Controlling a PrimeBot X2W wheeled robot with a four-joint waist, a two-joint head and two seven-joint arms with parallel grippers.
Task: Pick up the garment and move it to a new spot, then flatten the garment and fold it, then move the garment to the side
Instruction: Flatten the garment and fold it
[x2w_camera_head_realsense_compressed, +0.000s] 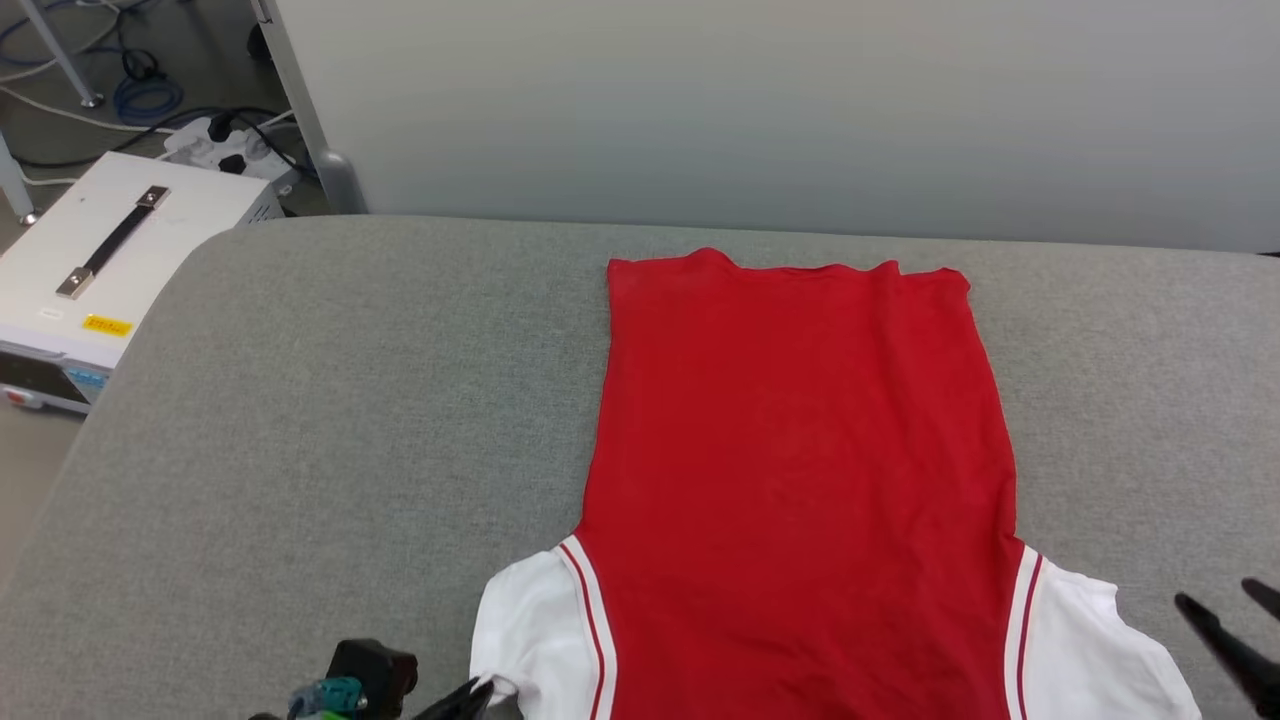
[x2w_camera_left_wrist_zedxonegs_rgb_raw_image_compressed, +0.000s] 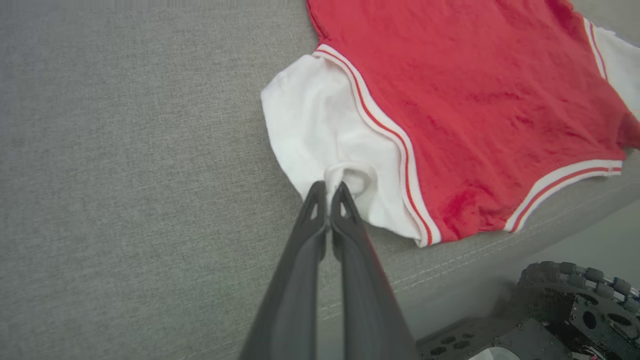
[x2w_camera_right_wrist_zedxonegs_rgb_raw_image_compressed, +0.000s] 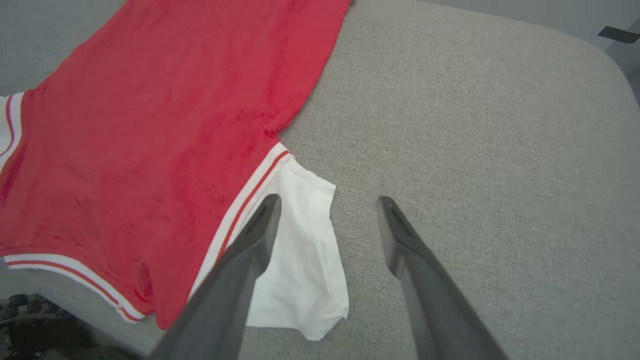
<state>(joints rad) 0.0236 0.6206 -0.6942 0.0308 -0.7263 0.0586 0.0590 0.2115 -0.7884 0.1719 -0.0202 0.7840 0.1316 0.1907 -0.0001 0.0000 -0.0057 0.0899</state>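
Red jersey-style garment (x2w_camera_head_realsense_compressed: 800, 480) with white short sleeves lies flat, plain side up, on the grey fabric-covered desk (x2w_camera_head_realsense_compressed: 350, 400). In the head view it sits right of centre, its hem toward the top of the frame and its shoulders running off the bottom edge. Red-and-white striped trim edges both armholes.

The left end effector (x2w_camera_left_wrist_zedxonegs_rgb_raw_image_compressed: 330, 187) is at the lower left of the head view. In the left wrist view its two dark fingers are pressed together on a small pinched fold of the white left sleeve (x2w_camera_left_wrist_zedxonegs_rgb_raw_image_compressed: 310, 115), near that sleeve's lower edge.

The right end effector (x2w_camera_right_wrist_zedxonegs_rgb_raw_image_compressed: 327, 200) is at the lower right of the head view. Its fingers are spread wide apart, gripping nothing. In the right wrist view one finger is over the white right sleeve (x2w_camera_right_wrist_zedxonegs_rgb_raw_image_compressed: 300, 250) and the other over bare desk; whether either touches down cannot be told.

A white box with a black handle (x2w_camera_head_realsense_compressed: 100, 250) stands at the upper left of the head view, beyond the desk's edge.
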